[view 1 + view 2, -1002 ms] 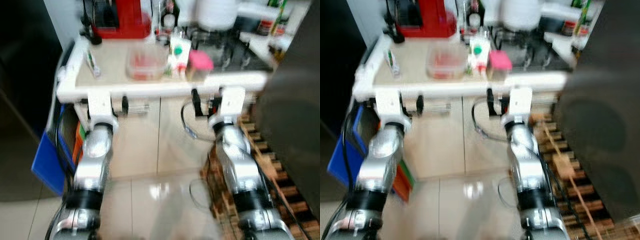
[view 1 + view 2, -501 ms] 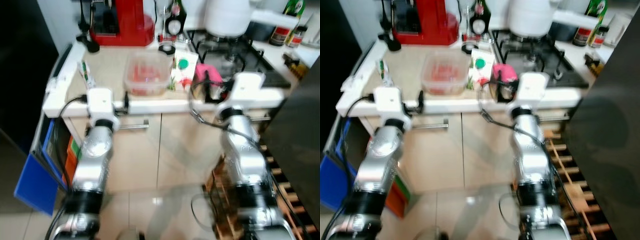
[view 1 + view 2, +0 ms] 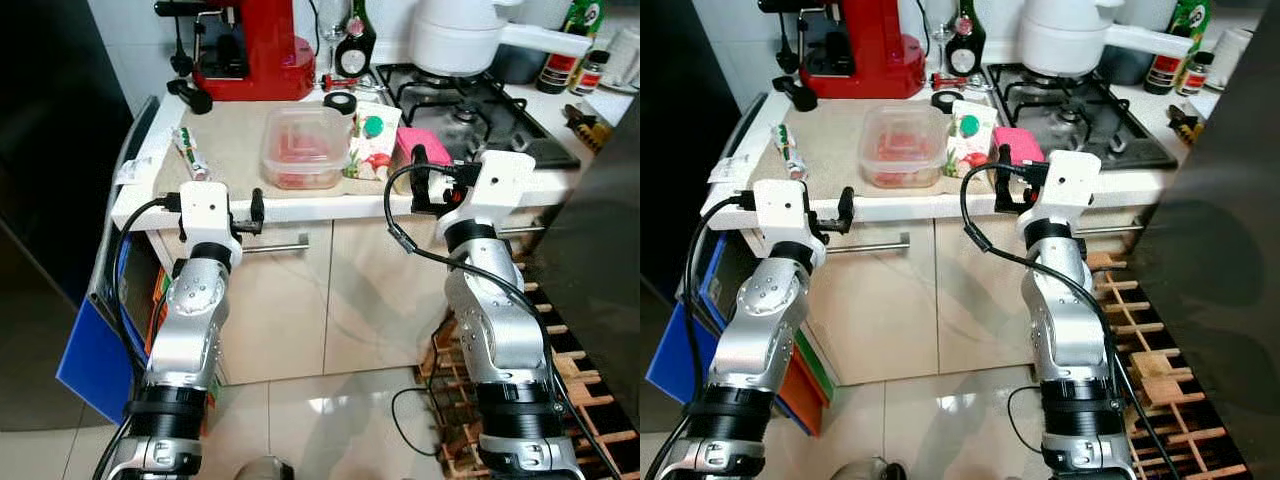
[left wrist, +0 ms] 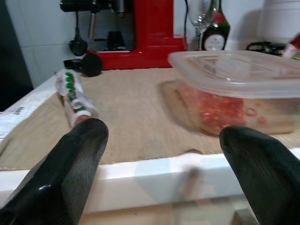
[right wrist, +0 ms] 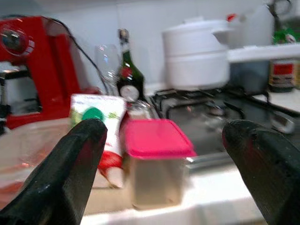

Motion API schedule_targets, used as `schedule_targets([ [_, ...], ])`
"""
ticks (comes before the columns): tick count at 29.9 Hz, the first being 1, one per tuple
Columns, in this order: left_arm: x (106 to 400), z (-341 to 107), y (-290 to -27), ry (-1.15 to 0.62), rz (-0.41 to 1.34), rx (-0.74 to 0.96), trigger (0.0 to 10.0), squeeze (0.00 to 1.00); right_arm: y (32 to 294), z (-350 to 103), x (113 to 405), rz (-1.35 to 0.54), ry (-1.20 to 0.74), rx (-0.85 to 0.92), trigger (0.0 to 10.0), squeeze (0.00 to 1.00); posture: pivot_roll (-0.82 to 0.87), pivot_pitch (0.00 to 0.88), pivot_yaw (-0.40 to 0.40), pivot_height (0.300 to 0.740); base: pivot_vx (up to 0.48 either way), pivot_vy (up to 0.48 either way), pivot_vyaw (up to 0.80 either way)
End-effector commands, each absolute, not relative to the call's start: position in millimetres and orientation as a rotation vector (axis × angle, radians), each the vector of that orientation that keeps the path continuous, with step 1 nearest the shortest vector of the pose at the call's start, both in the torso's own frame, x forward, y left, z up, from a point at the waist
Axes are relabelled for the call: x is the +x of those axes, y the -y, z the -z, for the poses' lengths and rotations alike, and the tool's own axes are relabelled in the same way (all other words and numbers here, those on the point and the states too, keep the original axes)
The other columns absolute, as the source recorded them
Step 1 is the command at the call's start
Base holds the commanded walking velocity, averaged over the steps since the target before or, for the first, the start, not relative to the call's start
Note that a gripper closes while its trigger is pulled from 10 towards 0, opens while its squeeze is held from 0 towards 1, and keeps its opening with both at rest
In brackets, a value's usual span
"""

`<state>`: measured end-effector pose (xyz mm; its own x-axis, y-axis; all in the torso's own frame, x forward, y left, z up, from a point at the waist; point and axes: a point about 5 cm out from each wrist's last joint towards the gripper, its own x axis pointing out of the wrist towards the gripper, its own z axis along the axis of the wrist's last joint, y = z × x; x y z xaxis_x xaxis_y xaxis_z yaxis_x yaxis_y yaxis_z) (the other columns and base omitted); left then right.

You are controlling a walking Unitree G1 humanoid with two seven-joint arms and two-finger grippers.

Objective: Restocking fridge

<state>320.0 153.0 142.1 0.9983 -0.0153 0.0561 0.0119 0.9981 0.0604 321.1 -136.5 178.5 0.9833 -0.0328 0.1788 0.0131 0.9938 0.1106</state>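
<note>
Beige tabletop (image 3: 230, 140): a woven-looking mat covers it, with a white front edge above the cupboard doors.
Clear tub (image 3: 304, 147): lidded, red food inside, sitting in the middle of the tabletop, near the front edge.
Carton (image 3: 368, 140): white with a green cap, leaning just beside the tub, on the hob side.
Pink-lidded box (image 5: 154, 164): small, at the front edge, right next to the carton.
Tube (image 3: 190, 153): white and green, lying flat towards the tabletop's left end.
Red coffee machine (image 3: 260, 45): at the back, with a dark bottle (image 3: 356, 45) beside it.
White pot (image 3: 470, 35): on the gas hob (image 3: 480, 110) to the right.
Left pincer (image 4: 164, 154): fingers spread wide apart, empty, held at the tabletop's front edge, facing the tub and tube.
Right pincer (image 5: 168, 154): also spread wide and empty, level with the front edge, pointed at the pink-lidded box.
Blue board (image 3: 95, 360): leaning low down at the cupboard's left side.
</note>
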Motion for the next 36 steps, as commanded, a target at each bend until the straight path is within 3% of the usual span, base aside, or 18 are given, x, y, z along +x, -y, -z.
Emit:
schedule_targets([
  [1, 316.6, -144.0, -155.4, 0.056, 0.017, 0.078, 10.0, 0.0, 143.8, -168.0, 324.4, 0.065, 0.115, 0.135, 10.0, 0.0, 0.01, 0.0, 0.074, 0.74, 0.0, 0.0, 0.0],
  [14, 302.1, -148.8, -171.3, 0.039, -0.002, 0.118, 10.0, 0.0, 136.0, -171.0, 335.9, 0.026, 0.085, 0.118, 10.0, 0.0, 0.08, 0.021, 0.091, 0.74, 0.0, 0.0, 0.0],
  [26, 295.4, -154.7, -170.0, 0.041, -0.007, 0.115, 10.0, 0.0, 109.6, -162.9, 327.8, -0.056, 0.001, 0.13, 10.0, 0.0, 0.11, 0.032, 0.083, 0.74, 0.0, 0.0, 0.0],
  [36, 291.3, -148.2, -165.0, 0.027, -0.002, 0.095, 10.0, 0.0, 125.5, -165.1, 339.0, -0.024, -0.013, 0.05, 10.0, 0.0, 0.09, 0.036, 0.059, 0.74, 0.0, 0.0, 0.0],
])
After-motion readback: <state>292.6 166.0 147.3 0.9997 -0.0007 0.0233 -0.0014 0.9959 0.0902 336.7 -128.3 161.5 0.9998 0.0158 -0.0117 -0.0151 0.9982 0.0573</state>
